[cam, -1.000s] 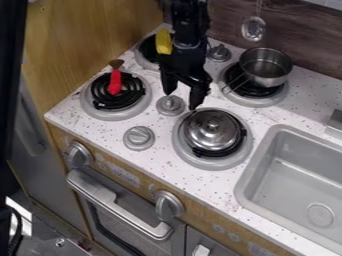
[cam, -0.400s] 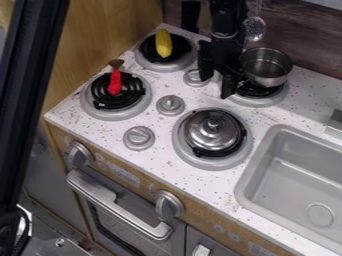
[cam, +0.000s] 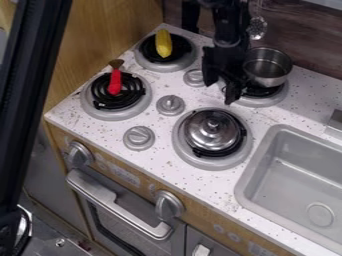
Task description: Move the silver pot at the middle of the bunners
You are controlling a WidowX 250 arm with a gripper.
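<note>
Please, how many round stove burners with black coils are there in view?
4 burners: rear-left one under the yellow corn-shaped toy; front-left one under the red-handled brush; front-right one under the domed silver lid; rear-right one, under the silver pot, partly hidden.

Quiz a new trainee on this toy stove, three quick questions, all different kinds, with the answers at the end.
1. True or false: the end effector is nearer the open silver pot than the sink.
2. The red-handled brush rests on: A) the sink; B) a burner; C) the oven handle.
3. How many burners have something on them?

Key: 1. True; 2. B; 3. Four.
</note>
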